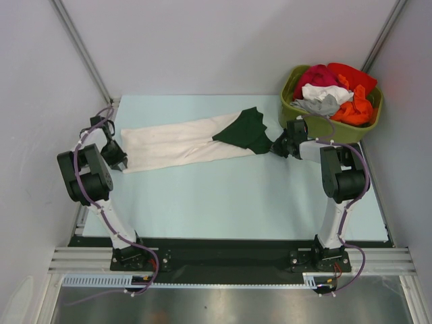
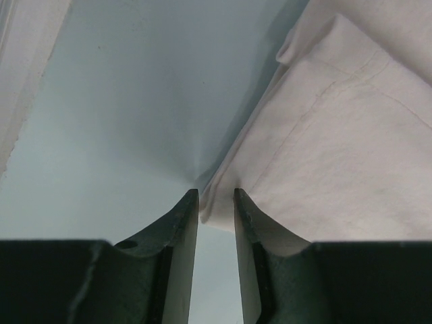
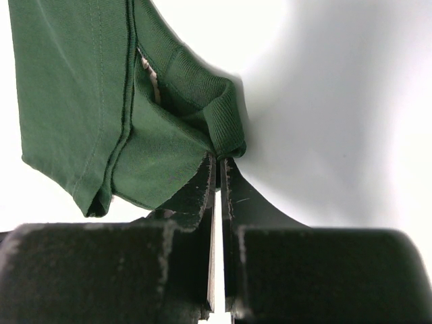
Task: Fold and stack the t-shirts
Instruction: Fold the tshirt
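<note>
One of the t-shirts (image 1: pixel 175 143) lies stretched across the pale blue table, its body cream-white and its right end dark green (image 1: pixel 244 131). My right gripper (image 1: pixel 275 145) sits at the green end. In the right wrist view it (image 3: pixel 219 159) is shut on a ribbed green hem (image 3: pixel 226 128), with green cloth (image 3: pixel 74 94) hanging to the left. My left gripper (image 1: pixel 121 162) is at the shirt's left corner. In the left wrist view its jaws (image 2: pixel 216 194) stand a little apart, and the tip of the cream cloth (image 2: pixel 337 135) pokes in between the fingertips without being pinched.
An olive-green tub (image 1: pixel 297 111) stands at the back right, heaped with red (image 1: pixel 324 74), orange (image 1: pixel 354 108) and white-grey (image 1: pixel 320 98) clothes. It is right behind my right arm. The table's left edge runs close beside my left gripper.
</note>
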Controlling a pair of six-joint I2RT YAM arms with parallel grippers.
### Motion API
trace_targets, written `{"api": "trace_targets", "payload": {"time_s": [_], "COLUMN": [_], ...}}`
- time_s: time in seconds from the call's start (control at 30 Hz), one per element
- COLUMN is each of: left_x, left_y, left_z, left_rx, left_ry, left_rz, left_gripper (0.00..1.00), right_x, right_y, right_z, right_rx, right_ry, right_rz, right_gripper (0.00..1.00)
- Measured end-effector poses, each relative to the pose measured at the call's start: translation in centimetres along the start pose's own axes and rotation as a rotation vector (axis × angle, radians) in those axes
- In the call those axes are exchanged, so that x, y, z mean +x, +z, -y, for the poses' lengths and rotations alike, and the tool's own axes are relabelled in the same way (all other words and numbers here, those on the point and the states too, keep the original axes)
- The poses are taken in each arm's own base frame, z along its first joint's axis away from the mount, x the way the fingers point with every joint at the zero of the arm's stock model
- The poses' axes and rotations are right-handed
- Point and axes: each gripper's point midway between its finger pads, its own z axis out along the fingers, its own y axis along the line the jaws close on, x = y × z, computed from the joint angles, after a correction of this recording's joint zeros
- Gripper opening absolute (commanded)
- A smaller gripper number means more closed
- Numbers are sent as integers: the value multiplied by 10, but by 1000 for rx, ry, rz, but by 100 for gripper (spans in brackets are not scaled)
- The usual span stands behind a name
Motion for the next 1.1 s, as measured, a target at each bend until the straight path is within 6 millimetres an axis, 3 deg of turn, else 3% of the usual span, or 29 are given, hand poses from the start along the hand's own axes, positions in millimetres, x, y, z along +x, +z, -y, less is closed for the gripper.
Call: {"api": "trace_targets", "payload": {"time_s": [0.13, 0.2, 0.33, 0.8, 1.1], "left_x": [7, 10, 11, 1, 9], "left_y": [3, 5, 5, 3, 6], "left_z": [-2, -2, 1, -3, -6], "left_rx": [-5, -4, 12, -28, -45], "left_ry": [1, 1, 1, 3, 9], "left_rz": [-19, -26, -26, -19, -28], "left_gripper": [32, 26, 0, 0, 0], "right_x": [0, 0, 0, -6, -10], "right_y": [0, 1, 1, -1, -11], "right_z": [0, 0, 0, 8, 22], "right_rx": [-3, -3, -6, 56, 148], "right_ry": [0, 0, 1, -64, -158], "right_rz": [0, -1, -2, 18, 28], "right_gripper": [0, 0, 0, 0, 0]}}
